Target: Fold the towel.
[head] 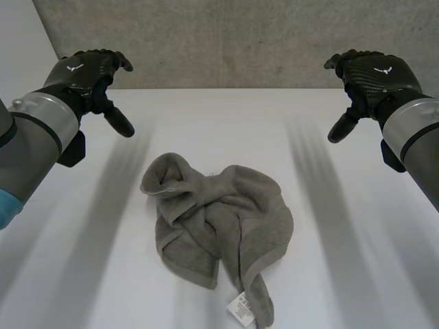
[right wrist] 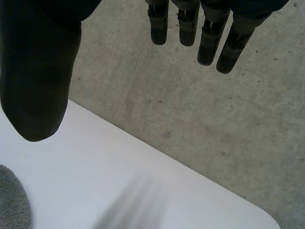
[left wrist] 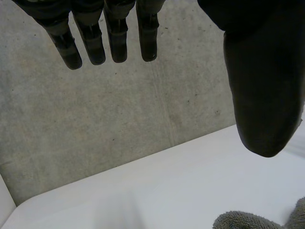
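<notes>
Towel (head: 216, 226) lies crumpled in a heap mid-tabletop (head: 343, 240), white label (head: 241, 308) at its near end. Our left hand (head: 89, 75) and right hand (head: 370, 75) hover at the far side, well apart from the cloth, fingers straight, thumbs spread, holding nothing. No fold made yet, we judge. Best to seek two corners on one hem, pinch those and spread flat first. Grabbing the bunched middle would likely only drag the heap.

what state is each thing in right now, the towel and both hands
towel: crumpled in a heap on the table, not folded, tag showing at its near end
left hand: open, fingers straight, apart from the towel, holding nothing
right hand: open, fingers straight, apart from the towel, holding nothing
</notes>
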### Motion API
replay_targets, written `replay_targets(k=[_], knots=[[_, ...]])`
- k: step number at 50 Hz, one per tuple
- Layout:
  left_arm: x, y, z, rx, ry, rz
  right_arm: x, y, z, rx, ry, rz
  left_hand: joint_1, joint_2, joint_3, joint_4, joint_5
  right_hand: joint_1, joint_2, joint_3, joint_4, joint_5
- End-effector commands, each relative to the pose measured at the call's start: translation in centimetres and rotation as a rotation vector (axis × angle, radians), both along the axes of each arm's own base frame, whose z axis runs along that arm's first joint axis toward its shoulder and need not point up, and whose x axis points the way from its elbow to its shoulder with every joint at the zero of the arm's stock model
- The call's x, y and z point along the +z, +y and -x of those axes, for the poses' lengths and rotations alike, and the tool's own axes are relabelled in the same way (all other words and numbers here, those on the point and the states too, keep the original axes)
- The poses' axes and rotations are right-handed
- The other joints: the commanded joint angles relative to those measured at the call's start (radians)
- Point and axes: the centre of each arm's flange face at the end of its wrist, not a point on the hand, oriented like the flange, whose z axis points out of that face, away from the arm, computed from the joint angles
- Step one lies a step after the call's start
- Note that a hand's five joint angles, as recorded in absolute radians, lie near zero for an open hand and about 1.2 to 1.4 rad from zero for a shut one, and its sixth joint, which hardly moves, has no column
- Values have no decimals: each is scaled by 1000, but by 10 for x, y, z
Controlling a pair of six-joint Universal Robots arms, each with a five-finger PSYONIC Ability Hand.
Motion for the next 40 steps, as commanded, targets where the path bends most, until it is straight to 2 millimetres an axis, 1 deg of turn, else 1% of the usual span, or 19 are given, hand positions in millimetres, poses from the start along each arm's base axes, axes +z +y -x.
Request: replay_targets(k=[1, 5, 8, 10, 11, 12, 13, 14, 15, 16, 17, 18, 19, 20, 22, 25, 37, 39, 40], knots=[[-2, 0, 0, -4, -3, -6, 0, -1, 1, -3, -8, -3, -71, -64, -58, -66, -26, -60, -77, -53, -76, -63], [-5, 0, 1, -9, -7, -11, -3, -2, 1, 1, -32, -21, -71, -64, -58, -66, -26, -60, -77, -53, -76, -63], [-16, -5, 3, -12, -19, -41, -15, -7, -3, 15, -58, -68, -71, -64, -58, -66, -26, -60, -77, -53, -76, -63], [-24, -8, 5, -15, -27, -62, -34, -13, -9, 49, -66, -136, -71, -64, -58, -66, -26, -60, -77, -53, -76, -63], [-34, -10, 7, -20, -36, -87, -34, -13, -9, 49, -66, -136, -71, -64, -58, -66, -26, -60, -77, -53, -76, -63], [-34, -10, 7, -20, -36, -87, -48, -15, -13, 77, -72, -182, -71, -64, -58, -66, -26, -60, -77, -53, -76, -63], [-43, -13, 8, -21, -46, -111, -60, -17, -17, 95, -85, -228, -71, -64, -58, -66, -26, -60, -77, -53, -76, -63], [-54, -15, 10, -24, -55, -140, -61, -17, -17, 95, -85, -228, -74, -67, -58, -66, -29, -60, -77, -53, -76, -63], [-55, -15, 10, -24, -55, -140, -77, -19, -20, 105, -110, -289, -74, -67, -58, -66, -29, -60, -77, -53, -76, -63], [-64, -17, 12, -29, -64, -163, -77, -19, -20, 105, -110, -290, -74, -67, -58, -66, -29, -60, -77, -53, -76, -63], [-76, -18, 13, -32, -77, -194, -94, -20, -24, 114, -143, -359, -74, -67, -58, -66, -29, -60, -77, -53, -76, -63], [-76, -18, 13, -32, -77, -194, -95, -20, -24, 114, -143, -360, -74, -67, -58, -66, -29, -60, -77, -53, -76, -63], [-87, -19, 15, -35, -86, -220, -106, -20, -27, 120, -170, -409, -74, -67, -58, -66, -29, -60, -77, -53, -76, -63], [-87, -19, 15, -35, -86, -221, -116, -20, -29, 126, -198, -451, -74, -67, -58, -66, -29, -60, -77, -53, -76, -63], [-106, -20, 17, -41, -103, -268, -125, -20, -31, 132, -218, -487, -74, -67, -58, -66, -29, -60, -77, -53, -76, -63], [-121, -21, 19, -57, -113, -307, -140, -19, -34, 141, -230, -536, -74, -67, -58, -66, -29, -60, -77, -53, -76, -63], [-143, -16, 29, -160, -108, -373, -187, -10, -47, 163, -162, -628, -4, 4, -58, -66, 42, -60, -77, -53, -76, -63], [-144, -15, 29, -163, -109, -376, -193, -4, -51, 186, -122, -629, 58, 65, -58, -66, 103, 216, 199, -53, -76, 213], [-144, -15, 30, -164, -109, -377, -193, -4, -51, 186, -122, -629, 159, 167, -58, -66, 205, 218, 200, -53, -76, 214]])
